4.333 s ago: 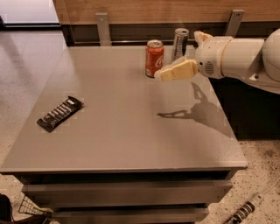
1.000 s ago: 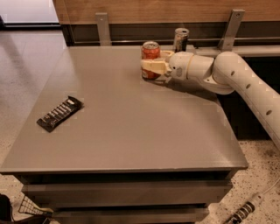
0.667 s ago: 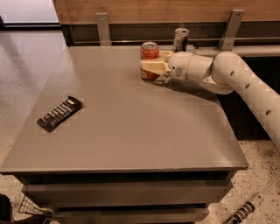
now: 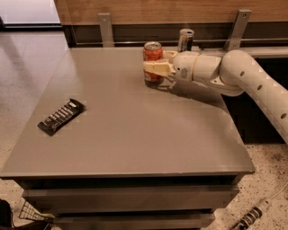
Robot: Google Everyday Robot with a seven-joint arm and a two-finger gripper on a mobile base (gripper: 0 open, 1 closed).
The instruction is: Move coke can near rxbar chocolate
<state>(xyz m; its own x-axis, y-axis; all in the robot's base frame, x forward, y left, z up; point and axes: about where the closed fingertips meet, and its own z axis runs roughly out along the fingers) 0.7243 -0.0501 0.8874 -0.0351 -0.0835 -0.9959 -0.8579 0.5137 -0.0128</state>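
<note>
Two things matter: the rxbar chocolate (image 4: 60, 117) lies well left of the gripper (image 4: 155, 62), whose fingers (image 4: 156, 68) clasp the coke can (image 4: 152, 50) between them. Just right of them stands a silver can (image 4: 185, 39) — a careless wrist swing could topple it, or a loose grip could drop the load.

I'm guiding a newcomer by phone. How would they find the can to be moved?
Look at the far edge of the grey table, by the wooden wall. Two cans stand there; the gripper is at the nearer one. It is the short red soda can, not the taller silver can further back.
</note>
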